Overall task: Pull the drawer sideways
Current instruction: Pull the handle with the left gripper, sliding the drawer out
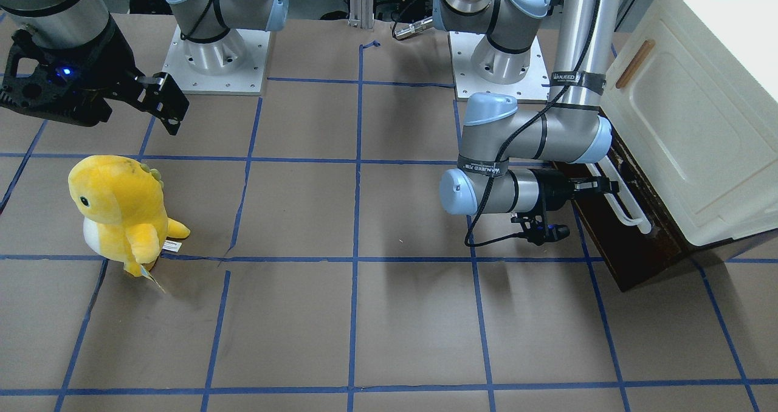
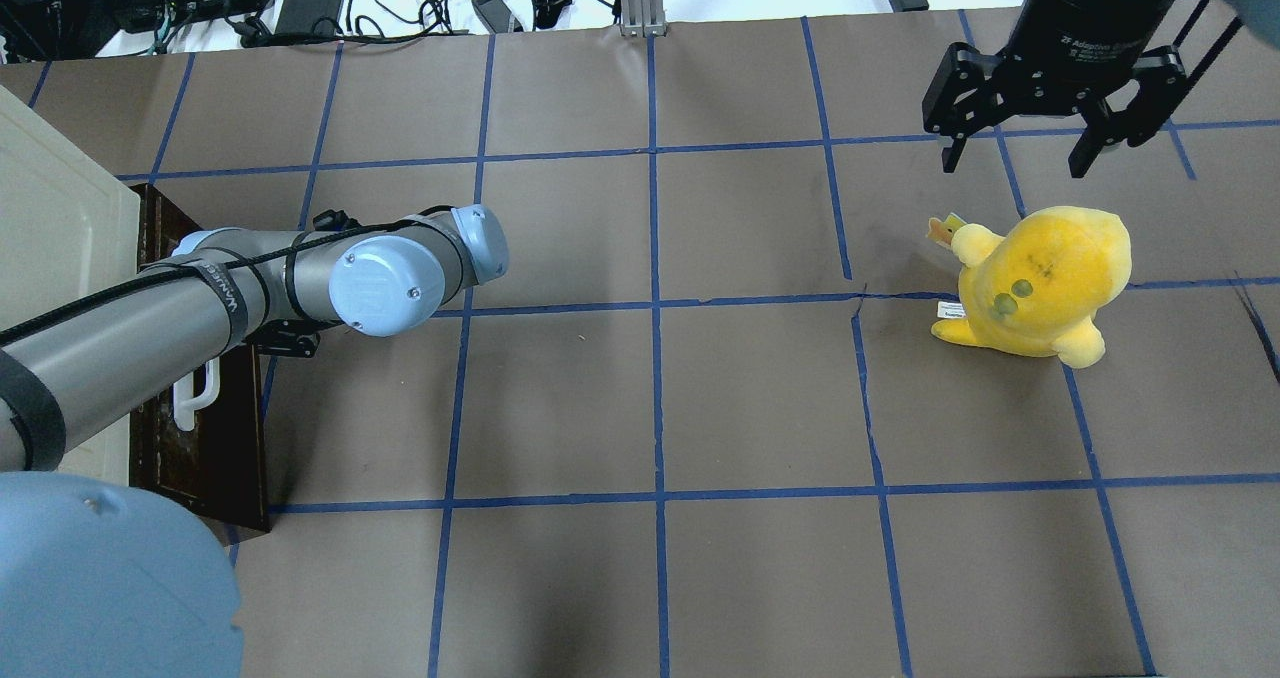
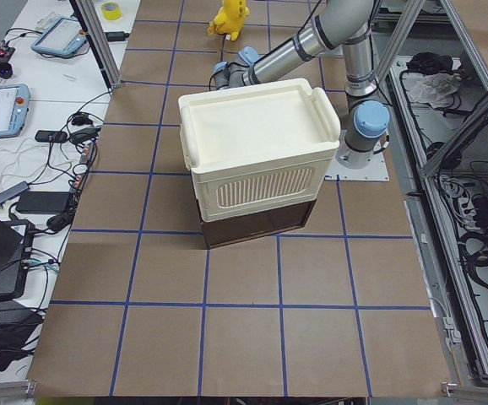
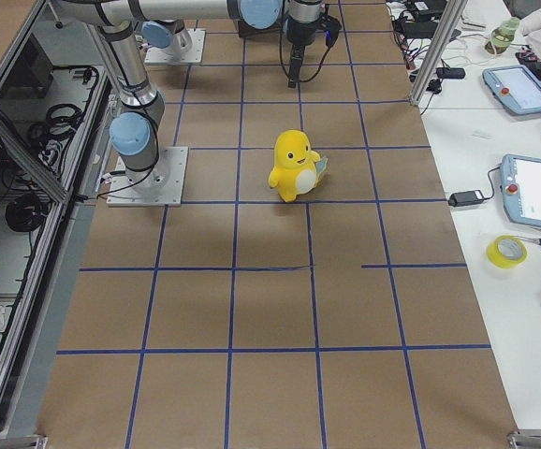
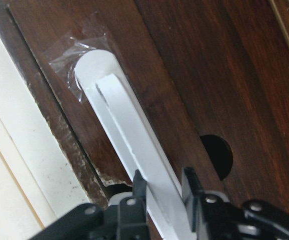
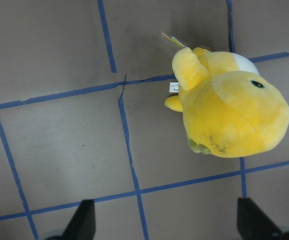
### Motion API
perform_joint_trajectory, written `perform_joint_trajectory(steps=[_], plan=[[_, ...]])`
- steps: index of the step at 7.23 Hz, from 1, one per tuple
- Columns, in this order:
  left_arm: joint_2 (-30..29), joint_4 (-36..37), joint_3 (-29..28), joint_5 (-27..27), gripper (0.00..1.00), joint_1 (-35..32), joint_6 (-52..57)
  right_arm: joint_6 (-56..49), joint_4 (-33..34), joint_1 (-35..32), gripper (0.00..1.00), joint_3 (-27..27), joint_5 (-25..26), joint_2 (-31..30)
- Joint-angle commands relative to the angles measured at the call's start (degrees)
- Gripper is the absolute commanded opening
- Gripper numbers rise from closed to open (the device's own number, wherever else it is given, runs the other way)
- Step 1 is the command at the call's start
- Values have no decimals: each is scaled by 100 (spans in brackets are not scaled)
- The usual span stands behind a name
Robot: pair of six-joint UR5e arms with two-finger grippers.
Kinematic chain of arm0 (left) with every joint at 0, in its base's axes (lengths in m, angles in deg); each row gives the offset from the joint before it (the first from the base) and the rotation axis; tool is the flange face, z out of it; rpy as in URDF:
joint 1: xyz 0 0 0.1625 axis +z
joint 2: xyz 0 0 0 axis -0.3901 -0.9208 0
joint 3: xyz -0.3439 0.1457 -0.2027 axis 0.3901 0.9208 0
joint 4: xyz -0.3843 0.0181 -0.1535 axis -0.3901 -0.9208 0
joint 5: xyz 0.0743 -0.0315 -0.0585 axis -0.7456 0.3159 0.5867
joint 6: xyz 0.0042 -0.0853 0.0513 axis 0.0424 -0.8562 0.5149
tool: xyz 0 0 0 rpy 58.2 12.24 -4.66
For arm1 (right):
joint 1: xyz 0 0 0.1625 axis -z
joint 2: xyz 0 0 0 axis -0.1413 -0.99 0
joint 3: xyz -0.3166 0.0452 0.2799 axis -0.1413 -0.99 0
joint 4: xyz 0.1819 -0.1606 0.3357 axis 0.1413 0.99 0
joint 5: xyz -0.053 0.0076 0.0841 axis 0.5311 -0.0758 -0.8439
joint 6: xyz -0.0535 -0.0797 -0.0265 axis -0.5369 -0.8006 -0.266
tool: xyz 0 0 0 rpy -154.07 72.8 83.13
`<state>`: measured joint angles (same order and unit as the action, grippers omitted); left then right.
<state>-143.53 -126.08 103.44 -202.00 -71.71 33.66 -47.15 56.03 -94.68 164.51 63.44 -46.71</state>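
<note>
The dark brown drawer (image 1: pixel 632 248) sits under the cream-white cabinet (image 1: pixel 687 114) at the table's end. No pale interior shows. Its white bar handle (image 1: pixel 626 204) runs along the front. My left gripper (image 1: pixel 608 186) is shut on this handle. In the left wrist view the handle (image 5: pixel 129 145) runs between the two black fingers (image 5: pixel 140 187), and the gripper (image 5: pixel 162 189) clamps it. In the overhead view the drawer front (image 2: pixel 205 448) and handle (image 2: pixel 195 395) show below my left forearm, which hides the gripper. My right gripper (image 2: pixel 1020 153) hangs open and empty above the table, far from the drawer.
A yellow plush toy (image 1: pixel 121 211) stands on the brown paper under my right gripper (image 6: pixel 167 227); it also shows in the right wrist view (image 6: pixel 229 115). The cabinet's door with its slim wooden handle (image 1: pixel 635 64) faces the table. Blue tape lines grid the table.
</note>
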Motion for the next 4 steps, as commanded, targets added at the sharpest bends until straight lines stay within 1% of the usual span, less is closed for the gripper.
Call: perform_joint_trajectory(steps=[1,4], plan=[[-2,4,-18,-25,6,-33,-91,0,-9,7,100,0,0,0],[16,-5,-44,-26,6,-243,-100,0,0,7,100,0,0,0]])
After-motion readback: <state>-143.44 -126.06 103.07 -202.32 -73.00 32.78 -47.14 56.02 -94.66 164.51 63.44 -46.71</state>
